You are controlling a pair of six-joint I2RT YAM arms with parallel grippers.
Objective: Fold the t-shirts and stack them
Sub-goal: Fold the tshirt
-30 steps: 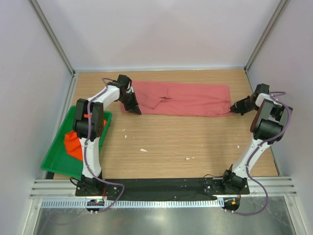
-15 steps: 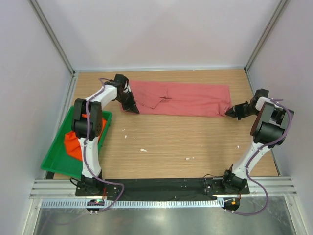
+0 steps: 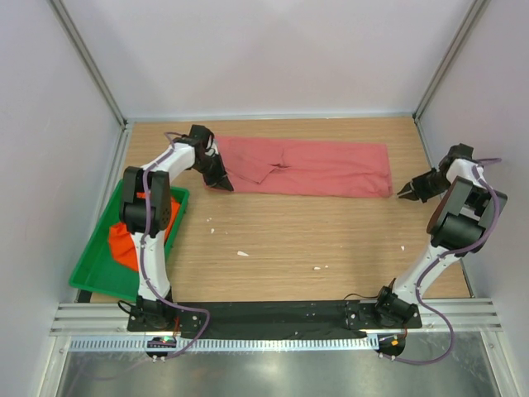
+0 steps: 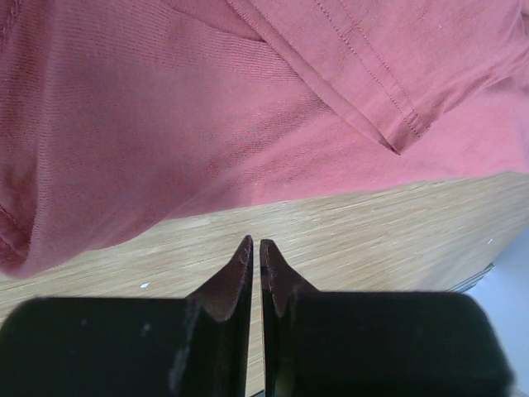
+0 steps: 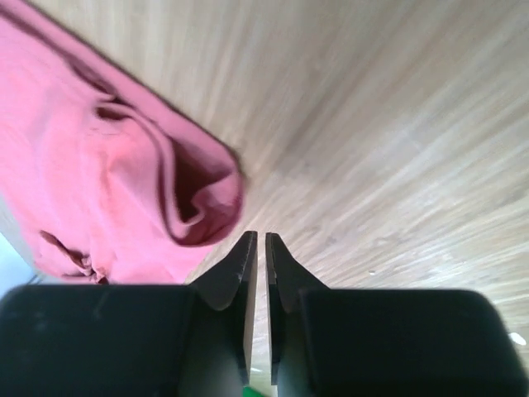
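Observation:
The rose-pink t-shirt point(image 3: 310, 167) lies folded in a long strip across the far half of the table; it also shows in the left wrist view point(image 4: 190, 116) and the right wrist view point(image 5: 107, 190). My left gripper point(image 3: 223, 185) is shut and empty just off the shirt's near left edge point(image 4: 254, 241). My right gripper point(image 3: 402, 193) is shut and empty, clear of the shirt's right end point(image 5: 256, 236). The orange t-shirt point(image 3: 124, 240) lies crumpled in the green tray point(image 3: 99, 269), partly hidden by the left arm.
The tray stands at the near left by the left arm's base. Small white scraps point(image 3: 242, 253) dot the wooden table point(image 3: 314, 240). Walls with metal posts close the table on three sides.
My right gripper has drawn back to the right, away from the pink shirt's right end, which now lies loose on the table. My left gripper has shifted slightly toward the far left.

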